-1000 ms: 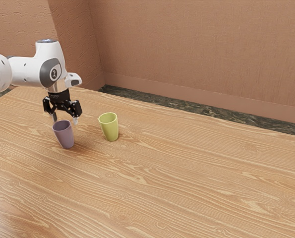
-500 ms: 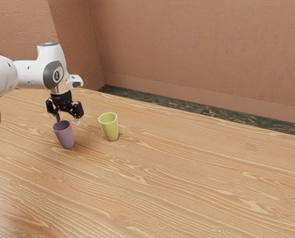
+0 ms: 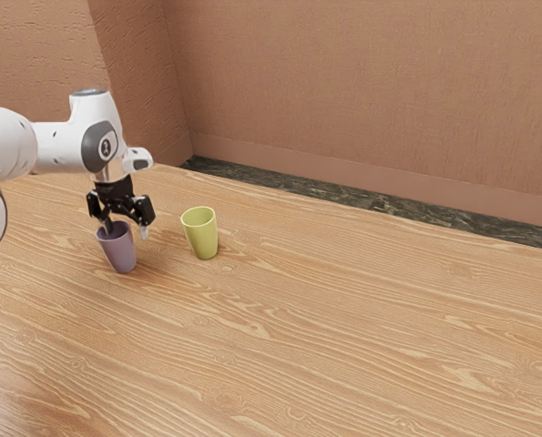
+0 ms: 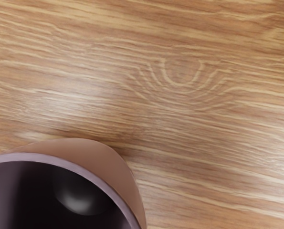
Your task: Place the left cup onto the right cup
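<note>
Hand [image 3: 122,222], fingers spread apart and gripping nothing, poised at the rim of the purple cup [image 3: 117,250], which stands upright on the desk [image 3: 343,319], with the green cup [image 3: 200,233] nearby toward the exterior view's right.

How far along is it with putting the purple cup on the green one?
Nothing is finished yet: the purple cup stands on the table, apart from the green cup. In hand: the claw hangs open right over the purple cup's rim, not gripping it. Left: close on it, lift it, carry it toward the exterior view's right and set it onto the green cup.
</note>
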Action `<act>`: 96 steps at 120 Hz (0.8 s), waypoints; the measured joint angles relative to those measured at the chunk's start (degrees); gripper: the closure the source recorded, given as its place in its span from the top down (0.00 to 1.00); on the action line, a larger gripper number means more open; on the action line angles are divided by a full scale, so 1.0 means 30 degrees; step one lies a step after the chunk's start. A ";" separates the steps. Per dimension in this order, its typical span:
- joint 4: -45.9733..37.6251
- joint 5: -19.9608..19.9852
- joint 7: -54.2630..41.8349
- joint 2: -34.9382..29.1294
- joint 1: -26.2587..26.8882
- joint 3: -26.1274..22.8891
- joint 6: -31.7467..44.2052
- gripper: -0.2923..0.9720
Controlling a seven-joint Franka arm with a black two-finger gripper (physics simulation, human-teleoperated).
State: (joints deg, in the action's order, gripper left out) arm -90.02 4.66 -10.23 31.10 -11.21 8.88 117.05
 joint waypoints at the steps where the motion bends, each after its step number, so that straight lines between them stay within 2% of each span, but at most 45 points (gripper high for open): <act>1: 0.0000 0.0013 -0.0007 0.0015 -0.0008 0.0000 0.0001 0.77; 64: -0.0029 0.0199 -0.0287 0.0458 -0.0085 0.0000 0.0397 0.76; 76: -0.0016 0.0142 -0.0321 0.0457 -0.0074 0.0000 0.0461 0.64; 96: -0.0003 0.0168 -0.0365 0.0432 -0.0072 0.0023 0.0519 0.40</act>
State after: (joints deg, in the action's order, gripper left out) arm -90.03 5.16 -11.33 32.40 -11.42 8.94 118.60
